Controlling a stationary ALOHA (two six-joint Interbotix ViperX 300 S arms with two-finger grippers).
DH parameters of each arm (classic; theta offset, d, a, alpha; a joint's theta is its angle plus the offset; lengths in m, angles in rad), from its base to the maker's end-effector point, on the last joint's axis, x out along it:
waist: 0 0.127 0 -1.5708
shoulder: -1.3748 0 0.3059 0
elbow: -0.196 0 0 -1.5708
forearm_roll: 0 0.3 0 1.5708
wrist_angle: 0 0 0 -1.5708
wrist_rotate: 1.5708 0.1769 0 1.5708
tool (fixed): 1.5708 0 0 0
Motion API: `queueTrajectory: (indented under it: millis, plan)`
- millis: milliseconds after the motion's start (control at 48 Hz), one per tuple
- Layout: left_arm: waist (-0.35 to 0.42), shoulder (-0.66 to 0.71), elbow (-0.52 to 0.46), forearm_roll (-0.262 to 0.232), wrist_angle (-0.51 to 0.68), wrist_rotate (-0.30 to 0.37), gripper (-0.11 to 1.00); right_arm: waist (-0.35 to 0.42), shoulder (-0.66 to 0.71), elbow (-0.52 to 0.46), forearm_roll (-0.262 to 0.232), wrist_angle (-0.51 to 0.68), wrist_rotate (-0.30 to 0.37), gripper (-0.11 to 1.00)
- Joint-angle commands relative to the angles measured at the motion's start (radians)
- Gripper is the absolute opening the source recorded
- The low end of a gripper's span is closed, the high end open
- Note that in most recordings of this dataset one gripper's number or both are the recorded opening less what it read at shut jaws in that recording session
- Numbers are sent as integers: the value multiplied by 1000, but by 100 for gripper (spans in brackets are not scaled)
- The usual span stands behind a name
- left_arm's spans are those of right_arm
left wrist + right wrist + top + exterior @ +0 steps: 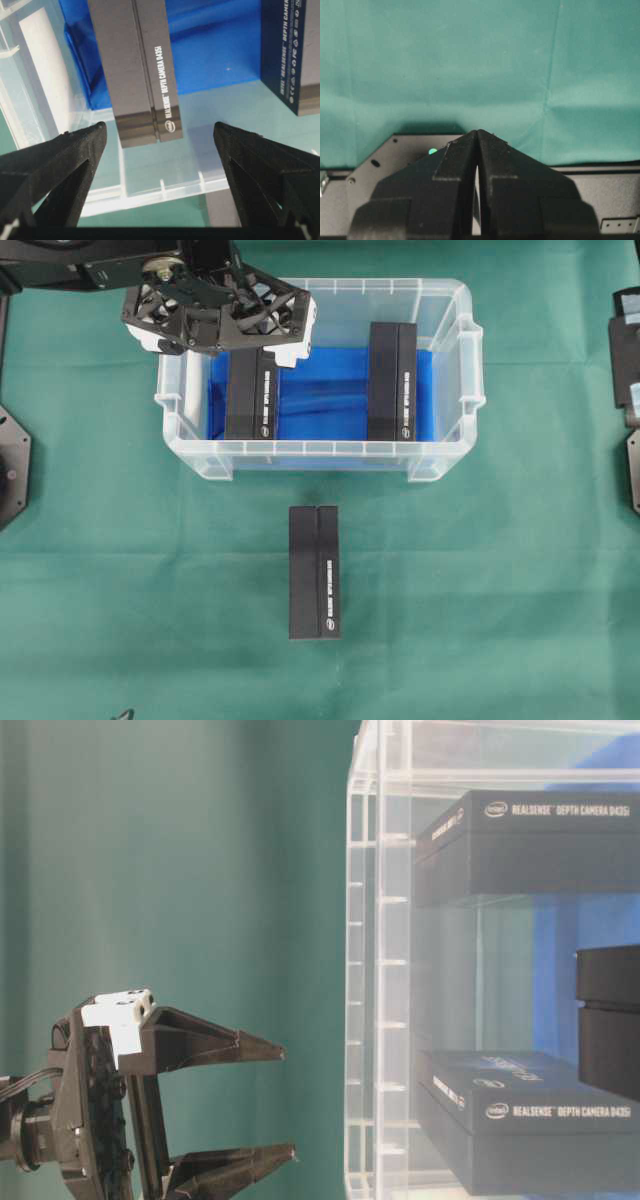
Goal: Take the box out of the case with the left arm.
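Note:
The clear case (440,455) with a blue lining holds two black boxes standing on edge. The left box (250,395) is partly under my left gripper (225,330), which hovers open above the case's back left corner with nothing between its fingers. In the left wrist view that box (142,75) stands straight ahead between the spread black fingertips (95,135), not touching them. The right box (392,380) stands at the other side of the case. In the table-level view the left gripper (290,1101) is open, above the case. My right gripper (477,132) is shut on nothing.
A third black box (314,572) stands on the green cloth in front of the case. Parts of the right arm (625,350) sit at the right edge of the table. Black base plates (12,465) stand at the left edge.

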Motion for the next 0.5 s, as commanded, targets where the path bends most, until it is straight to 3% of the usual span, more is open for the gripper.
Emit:
queueTrajectory:
  millis: [0,479]
  plan:
    - [0,-12,-25,3,2,-2,87,-2,-3,-11,0,-2,0,2]
    - [0,-11,-15,3,0,-2,87,0,-3,-11,-2,-2,0,2]
